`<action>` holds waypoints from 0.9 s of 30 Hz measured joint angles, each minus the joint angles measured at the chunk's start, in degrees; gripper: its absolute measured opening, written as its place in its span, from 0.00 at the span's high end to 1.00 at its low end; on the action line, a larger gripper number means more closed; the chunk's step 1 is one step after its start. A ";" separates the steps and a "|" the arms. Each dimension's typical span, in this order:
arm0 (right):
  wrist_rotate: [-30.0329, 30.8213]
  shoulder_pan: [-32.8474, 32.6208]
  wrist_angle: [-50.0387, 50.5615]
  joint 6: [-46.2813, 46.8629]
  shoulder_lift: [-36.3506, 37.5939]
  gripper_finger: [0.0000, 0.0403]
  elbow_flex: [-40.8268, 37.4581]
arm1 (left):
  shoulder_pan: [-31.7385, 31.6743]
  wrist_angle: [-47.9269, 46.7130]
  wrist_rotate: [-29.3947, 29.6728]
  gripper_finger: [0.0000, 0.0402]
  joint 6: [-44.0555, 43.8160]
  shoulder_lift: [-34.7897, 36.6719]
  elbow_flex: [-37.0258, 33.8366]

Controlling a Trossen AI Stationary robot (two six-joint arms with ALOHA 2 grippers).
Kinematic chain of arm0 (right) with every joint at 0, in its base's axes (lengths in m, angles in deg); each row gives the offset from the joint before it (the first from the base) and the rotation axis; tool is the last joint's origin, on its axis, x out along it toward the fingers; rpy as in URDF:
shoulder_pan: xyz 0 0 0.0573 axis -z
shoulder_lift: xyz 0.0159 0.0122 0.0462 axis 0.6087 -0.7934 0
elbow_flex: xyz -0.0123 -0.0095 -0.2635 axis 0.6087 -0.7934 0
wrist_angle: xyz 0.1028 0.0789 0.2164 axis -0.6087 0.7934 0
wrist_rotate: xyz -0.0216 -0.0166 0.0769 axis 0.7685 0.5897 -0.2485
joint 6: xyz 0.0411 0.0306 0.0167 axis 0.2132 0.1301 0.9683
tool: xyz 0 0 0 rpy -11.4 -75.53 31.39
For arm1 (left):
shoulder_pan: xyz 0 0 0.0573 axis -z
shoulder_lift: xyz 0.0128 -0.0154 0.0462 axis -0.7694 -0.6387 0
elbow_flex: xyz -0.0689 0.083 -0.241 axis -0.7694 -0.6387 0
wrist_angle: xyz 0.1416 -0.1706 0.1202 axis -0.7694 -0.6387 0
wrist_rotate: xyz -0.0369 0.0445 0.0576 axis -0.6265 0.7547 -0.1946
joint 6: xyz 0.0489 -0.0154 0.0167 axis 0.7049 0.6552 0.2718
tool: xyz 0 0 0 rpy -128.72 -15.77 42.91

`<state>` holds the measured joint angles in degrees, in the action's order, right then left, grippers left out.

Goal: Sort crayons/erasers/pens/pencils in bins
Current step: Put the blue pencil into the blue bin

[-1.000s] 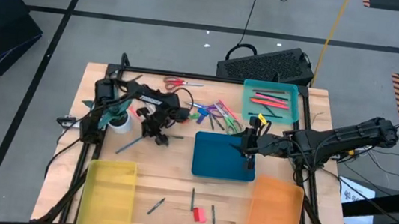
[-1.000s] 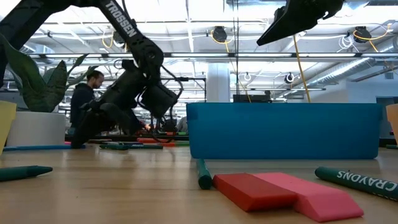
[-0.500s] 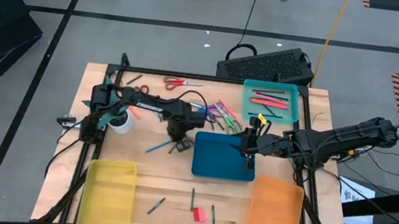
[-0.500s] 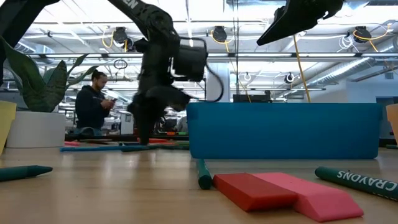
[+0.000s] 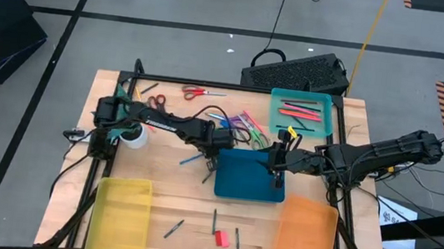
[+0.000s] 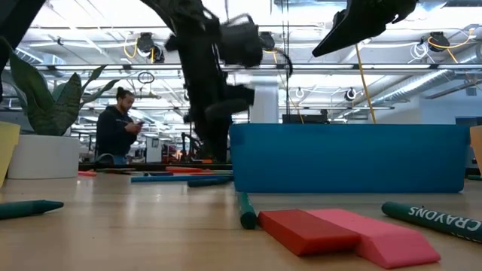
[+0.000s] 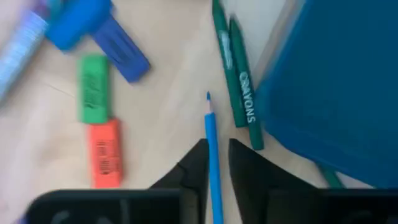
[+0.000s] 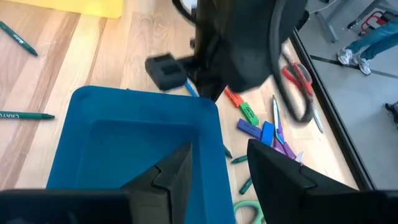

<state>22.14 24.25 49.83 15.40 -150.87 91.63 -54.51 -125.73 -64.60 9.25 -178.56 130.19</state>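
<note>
My left gripper (image 5: pixel 210 158) is at mid-table, just left of the dark blue bin (image 5: pixel 250 176), shut on a blue pencil (image 7: pixel 211 134). Beside it lie a green eraser (image 7: pixel 94 87), a red eraser (image 7: pixel 104 152) and two green crayons (image 7: pixel 239 87). My right gripper (image 8: pixel 217 171) hangs open over the right part of the dark blue bin (image 8: pixel 137 137), touching nothing. Near the front edge a red and a pink eraser (image 6: pixel 339 232) lie flat on the table among loose crayons. The teal bin (image 5: pixel 301 110) holds several red sticks. My left gripper pinches the blue pencil between its two fingers (image 7: pixel 198 163), at a spot near one end (image 7: pixel 213 163). The rest of the pencil sticks out beyond the fingertips to its blunt end, toward the table's left. It lies low and nearly level; whether it is clear of the table, I cannot tell.
A yellow bin (image 5: pixel 121 214) sits at the front left and an orange bin (image 5: pixel 306 235) at the front right. A heap of pens and markers (image 5: pixel 243 125), red scissors (image 5: pixel 196 93) and a white cup (image 5: pixel 132 137) are at the back. A person stands in the room beyond.
My left gripper has travelled toward the table's right edge, from near the white cup up to the dark blue bin's left rim, taking the blue pencil with it. The pencil has stayed low and nearly level. The right arm has kept still.
</note>
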 joint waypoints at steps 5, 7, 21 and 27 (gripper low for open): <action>0.00 -0.01 0.53 1.62 0.00 0.64 0.02 | 3.52 3.17 4.66 0.69 1.22 7.50 -4.12; -0.02 -0.07 0.87 2.58 0.00 0.64 0.02 | 5.46 8.11 7.25 0.65 1.13 12.60 -9.38; 0.07 -0.75 1.33 4.77 0.00 0.64 0.02 | 16.37 66.23 19.29 0.60 -1.56 27.80 -51.07; 0.14 -0.75 1.02 5.79 0.00 0.64 0.04 | 16.08 69.77 24.29 0.52 -2.27 24.73 -54.04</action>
<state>22.28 23.50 50.85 21.19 -150.87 91.67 -38.43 -55.96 -40.31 6.98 -153.83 76.15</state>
